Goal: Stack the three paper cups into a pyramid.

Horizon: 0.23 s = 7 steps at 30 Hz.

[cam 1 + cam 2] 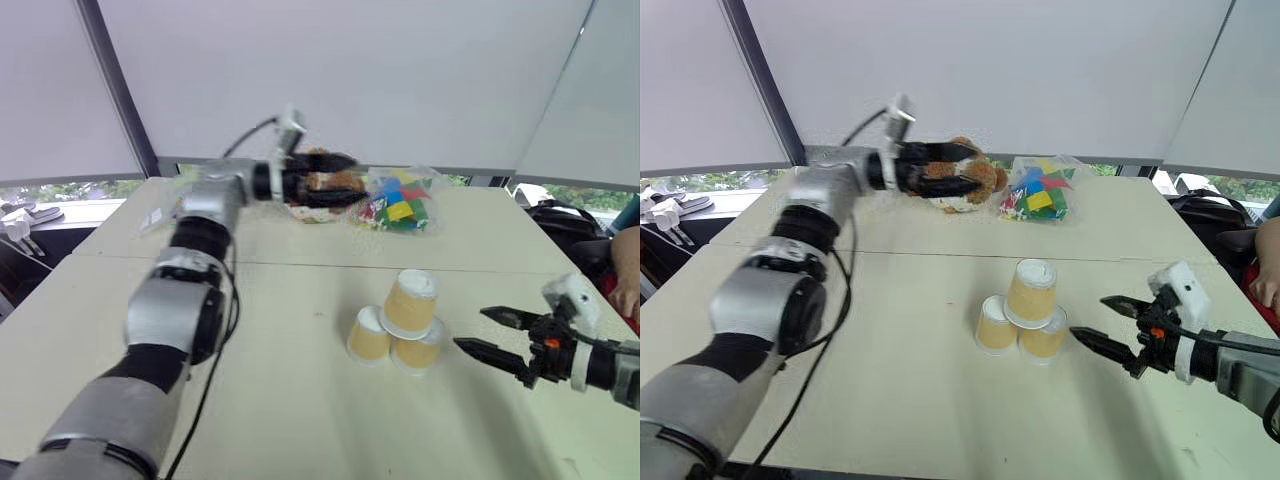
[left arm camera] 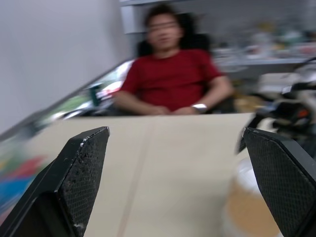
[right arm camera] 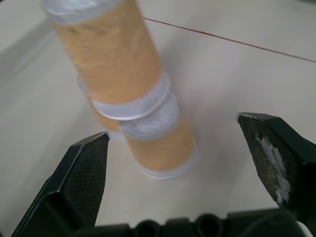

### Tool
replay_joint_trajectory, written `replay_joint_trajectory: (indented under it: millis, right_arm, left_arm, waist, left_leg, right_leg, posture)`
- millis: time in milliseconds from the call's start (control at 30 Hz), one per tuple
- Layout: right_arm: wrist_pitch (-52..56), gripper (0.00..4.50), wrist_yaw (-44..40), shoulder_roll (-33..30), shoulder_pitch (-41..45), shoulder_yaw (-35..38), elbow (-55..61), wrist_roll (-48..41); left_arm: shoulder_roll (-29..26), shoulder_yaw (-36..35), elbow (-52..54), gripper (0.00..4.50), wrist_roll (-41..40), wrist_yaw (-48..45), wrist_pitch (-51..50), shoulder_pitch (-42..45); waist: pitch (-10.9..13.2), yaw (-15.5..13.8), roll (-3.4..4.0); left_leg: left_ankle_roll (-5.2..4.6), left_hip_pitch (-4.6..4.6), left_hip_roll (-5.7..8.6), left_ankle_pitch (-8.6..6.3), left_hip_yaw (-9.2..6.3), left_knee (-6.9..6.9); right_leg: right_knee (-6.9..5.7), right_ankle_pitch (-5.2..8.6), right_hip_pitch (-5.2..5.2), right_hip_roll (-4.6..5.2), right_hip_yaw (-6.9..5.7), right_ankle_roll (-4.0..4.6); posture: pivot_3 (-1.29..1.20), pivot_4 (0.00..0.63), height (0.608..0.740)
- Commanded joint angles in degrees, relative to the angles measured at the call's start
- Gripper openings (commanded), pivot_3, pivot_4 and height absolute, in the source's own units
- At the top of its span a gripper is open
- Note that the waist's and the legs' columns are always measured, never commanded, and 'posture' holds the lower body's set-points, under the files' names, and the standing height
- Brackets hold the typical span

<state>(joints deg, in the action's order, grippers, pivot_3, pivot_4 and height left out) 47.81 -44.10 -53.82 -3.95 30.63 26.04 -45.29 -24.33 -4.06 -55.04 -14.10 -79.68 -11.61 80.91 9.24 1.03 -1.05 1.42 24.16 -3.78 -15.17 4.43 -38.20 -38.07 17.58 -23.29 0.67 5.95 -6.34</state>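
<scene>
The three paper cups (image 1: 400, 325) stood stacked as a pyramid (image 1: 1025, 318) mid-worktop (image 1: 300, 400). The right gripper (image 1: 490, 332), jaws wide and empty, sat just beside it. The left gripper (image 1: 965, 168), equally spread, hung before a teddy bear (image 1: 980, 180); its wrist camera caught a seated person (image 2: 170, 79).

Cups (image 1: 400, 325): paper, matt tan sides w/ faint ribbing, white rims. Table (image 1: 300, 400): smooth matt beige top. Gripper fingers (image 3: 81, 182): black plastic, pads finely textured, one scuffed white. Bag, upper centre (image 1: 402, 200): clear glossy plastic over coloured blocks. Teddy (image 1: 975, 180): fuzzy brown cloth. Left arm shells (image 1: 175, 315): smooth grey, slight sheen.
</scene>
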Motion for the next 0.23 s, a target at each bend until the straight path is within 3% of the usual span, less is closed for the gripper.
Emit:
replay_joint_trajectory:
  millis: [33, 233]
  right_arm:
    - [-2.2, 4.50, -1.6, -0.1, 0.8, 0.0, -4.6, 1.8]
    - [-4.5, 4.50, -5.1, -2.1, 3.7, -4.0, -10.5, 5.4]
  left_arm:
    - [-5.6, -0.7, 11.7, 4.45, -0.5, 2.6, -7.1, -9.5]
    - [-9.6, -2.4, 43.0, 4.45, -5.1, 12.2, -21.9, -37.2]
  waist:
    - [0.0, 0.0, 0.02]
    - [0.0, -0.4, 0.00]
  left_leg:
    - [0.01, -0.04, -0.02, 0.01, 0.03, 0.01]
    - [0.19, 0.03, -0.06, 0.11, 0.02, -0.07]
  right_leg:
    - [-0.03, 0.00, 0.00, 0.00, 0.01, 0.00]
    - [-0.10, 0.00, 0.02, 0.12, -0.01, 0.00]
  posture:
    - [0.00, 0.150, 0.740]
    - [0.00, 0.150, 0.740]
